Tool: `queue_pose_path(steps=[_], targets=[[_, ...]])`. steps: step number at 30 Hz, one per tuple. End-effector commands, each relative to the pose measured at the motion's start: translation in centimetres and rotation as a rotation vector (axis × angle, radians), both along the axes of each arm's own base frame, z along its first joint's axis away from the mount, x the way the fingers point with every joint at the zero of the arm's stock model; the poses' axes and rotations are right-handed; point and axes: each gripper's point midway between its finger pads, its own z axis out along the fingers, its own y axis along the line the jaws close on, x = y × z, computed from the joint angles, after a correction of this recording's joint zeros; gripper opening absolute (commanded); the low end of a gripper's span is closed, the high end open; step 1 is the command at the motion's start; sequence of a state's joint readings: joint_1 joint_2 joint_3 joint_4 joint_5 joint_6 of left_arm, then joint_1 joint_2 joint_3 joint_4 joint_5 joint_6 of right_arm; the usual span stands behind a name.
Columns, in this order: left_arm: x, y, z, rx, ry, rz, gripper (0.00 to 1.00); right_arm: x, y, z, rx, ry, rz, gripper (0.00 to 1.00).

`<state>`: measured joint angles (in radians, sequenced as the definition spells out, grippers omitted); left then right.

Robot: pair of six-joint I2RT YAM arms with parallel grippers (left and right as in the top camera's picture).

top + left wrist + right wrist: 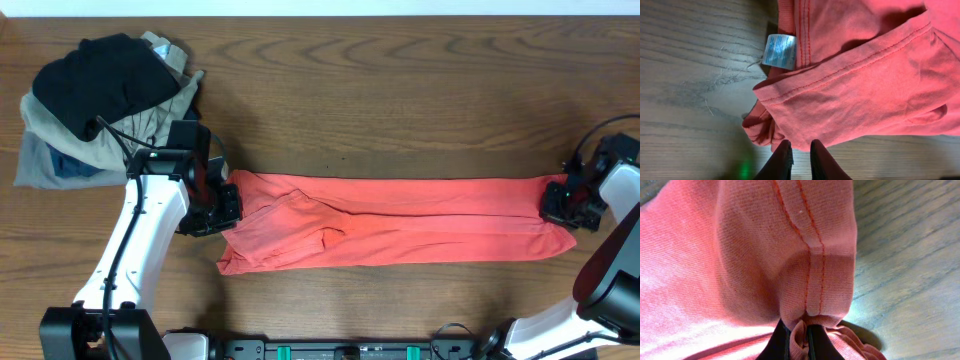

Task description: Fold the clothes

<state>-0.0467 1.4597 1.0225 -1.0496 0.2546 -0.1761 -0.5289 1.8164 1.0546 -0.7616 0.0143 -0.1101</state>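
**Long skinny shirt strip, pinned at one end for sure**

Far left there's a pile of other clothes [100,110], black on top, well apart from the job. Then comes the left gripper [801,150], parked at the collar end of the red-orange T-shirt [400,220]. Its fingers sit nearly together right at the cloth's edge. I honestly can't tell whether any hem is caught between them.

The white neck tag [780,51] pokes out just beside that end. The shirt lies across the middle of the table [400,80] as a long band, with a sleeve [290,215] rumpled on top near the left.

At the far right, the right gripper [799,330] is clamped on a bunched bit of the stitched hem.

Handling guess: thin, light and floppy cotton. It'll sag and crease and won't hold any shape, so I'd grab the double-stitched hems and corners.

No chest print shows anywhere. I can't make out how many layers are stacked, and the wrist views crop off most of the shirt.
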Motion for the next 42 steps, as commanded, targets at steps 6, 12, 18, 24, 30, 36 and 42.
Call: queue_pose_path(steps=[6, 12, 18, 24, 30, 36, 42], targets=[[-0.2, 0.3, -0.3, 0.013, 0.013, -0.006, 0.16, 2.3, -1.4, 4.2, 0.011, 0.004, -0.068, 0.01], [-0.2, 0.3, -0.3, 0.013, 0.013, -0.005, 0.16, 3.6, 1.1, 7.2, 0.046, 0.019, 0.003, 0.01], [-0.2, 0.3, -0.3, 0.013, 0.013, -0.005, 0.16, 3.7, 5.9, 8.5, 0.063, 0.078, 0.141, 0.01], [-0.2, 0.3, -0.3, 0.013, 0.013, -0.005, 0.16, 3.1, 11.3, 8.8, 0.081, 0.156, 0.276, 0.01], [-0.2, 0.3, -0.3, 0.013, 0.013, -0.005, 0.16, 2.4, 16.6, 8.7, 0.110, 0.195, 0.337, 0.01], [-0.3, 0.3, -0.3, 0.013, 0.017, -0.005, 0.16, 1.3, 20.5, 8.1, 0.135, 0.226, 0.367, 0.01], [-0.3, 0.3, -0.3, 0.013, 0.017, -0.005, 0.16, 0.5, 23.6, 8.0, 0.135, 0.239, 0.430, 0.01]])
